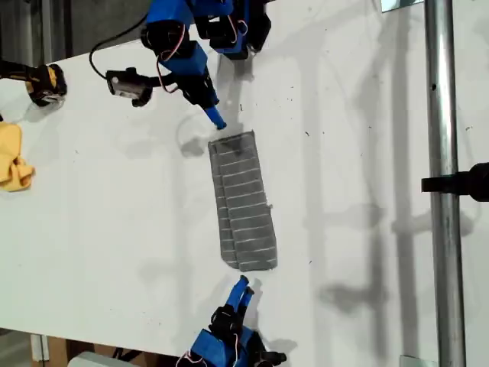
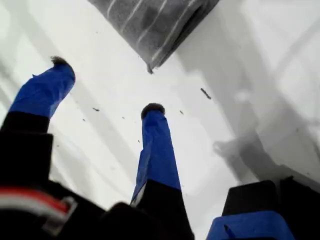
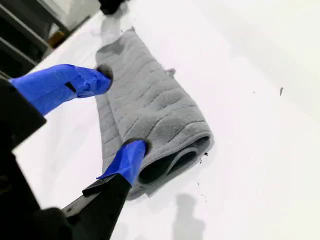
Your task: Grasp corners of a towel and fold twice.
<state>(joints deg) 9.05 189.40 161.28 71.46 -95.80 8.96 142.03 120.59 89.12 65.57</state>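
Surface: white table (image 1: pixel 367 191); yellow cloth (image 1: pixel 14 157) at 9 o'clock in the exterior view.
My first gripper (image 1: pixel 217 121): spread, empty, just clear of the towel's 12 o'clock end.
Towel (image 1: pixel 243 202): table centre, folded narrow.
Handling: likely light, soft, floppy; pinch all layers at a corner (image 2: pixel 150 67).
My second gripper (image 1: pixel 242 287): spread, empty, at the towel's 6 o'clock.

The towel (image 2: pixel 155 25) is cut off by the first wrist view's edge; only 1 corner shows. The yellow cloth (image 1: pixel 11 157) is cropped at the exterior view's left edge.
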